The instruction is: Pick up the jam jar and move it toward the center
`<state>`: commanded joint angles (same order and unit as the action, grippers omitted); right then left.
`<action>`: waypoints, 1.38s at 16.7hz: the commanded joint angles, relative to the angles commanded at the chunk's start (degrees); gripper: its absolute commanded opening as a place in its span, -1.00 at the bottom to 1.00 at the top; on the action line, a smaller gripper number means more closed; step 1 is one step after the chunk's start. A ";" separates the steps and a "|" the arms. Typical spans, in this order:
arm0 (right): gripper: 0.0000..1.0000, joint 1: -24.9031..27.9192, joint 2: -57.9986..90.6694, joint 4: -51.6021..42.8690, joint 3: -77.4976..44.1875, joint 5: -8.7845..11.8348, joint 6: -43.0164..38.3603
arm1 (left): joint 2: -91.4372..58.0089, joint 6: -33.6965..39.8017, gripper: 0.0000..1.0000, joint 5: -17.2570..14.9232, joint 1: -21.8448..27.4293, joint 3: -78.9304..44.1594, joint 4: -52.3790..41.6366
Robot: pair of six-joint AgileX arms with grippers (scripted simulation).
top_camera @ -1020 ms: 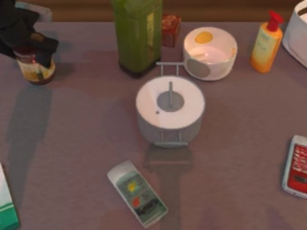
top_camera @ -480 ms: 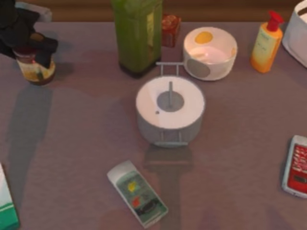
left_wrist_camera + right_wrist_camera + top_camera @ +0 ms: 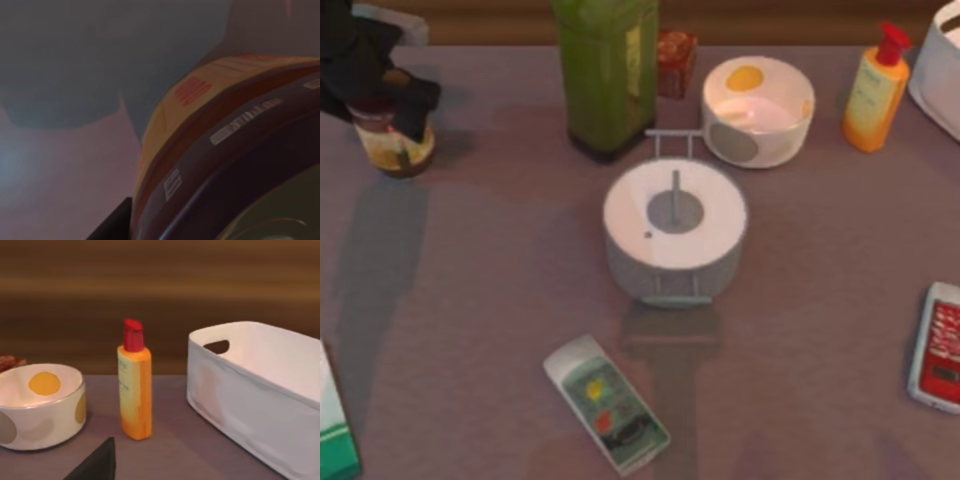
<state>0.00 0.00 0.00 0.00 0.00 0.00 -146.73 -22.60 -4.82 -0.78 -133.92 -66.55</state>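
Note:
The jam jar (image 3: pixel 395 148), with dark red contents and a yellow-green label, stands at the table's far left. My left gripper (image 3: pixel 388 95) comes down over its dark lid and is shut on it. In the left wrist view the jam jar (image 3: pixel 210 130) fills most of the picture, with one dark fingertip (image 3: pixel 112 227) against its side. My right arm is out of the top view. Its wrist view shows one dark fingertip (image 3: pixel 102 462) low over the table, with nothing held.
A tall green bottle (image 3: pixel 607 70) and a small red box (image 3: pixel 676 60) stand at the back. Mid-table are a round white device (image 3: pixel 675 232), a spotted white bowl (image 3: pixel 757 112) and a white bottle with a green label, lying down. At the right are an orange pump bottle (image 3: pixel 873 95), a white basket (image 3: pixel 942 80) and a red-and-white device (image 3: pixel 940 345).
The left gripper and the jam jar have stayed practically in place. Nothing else has moved either.

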 joint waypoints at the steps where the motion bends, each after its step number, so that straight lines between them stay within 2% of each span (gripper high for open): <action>1: 1.00 0.00 0.00 0.00 0.00 0.00 0.00 | 0.74 0.03 -1.00 0.03 -0.09 0.74 -0.02; 12: 1.00 0.00 0.00 0.00 0.00 0.00 0.00 | 27.99 -0.40 -1.00 0.22 -1.73 25.75 -2.11; 18: 1.00 0.00 0.00 0.00 0.00 0.00 0.00 | 29.16 -0.38 -1.00 0.28 -1.43 26.90 -2.14; 20: 1.00 0.00 0.00 0.00 0.00 0.00 0.00 | 29.48 1.62 -1.00 0.71 -0.43 27.88 -1.34; 23: 1.00 0.00 0.00 0.00 0.00 0.00 0.00 | 30.39 8.89 -1.00 2.06 3.23 31.37 1.18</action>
<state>0.00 0.00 0.00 0.00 0.00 0.00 -116.34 -13.71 -2.76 2.45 -102.56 -65.37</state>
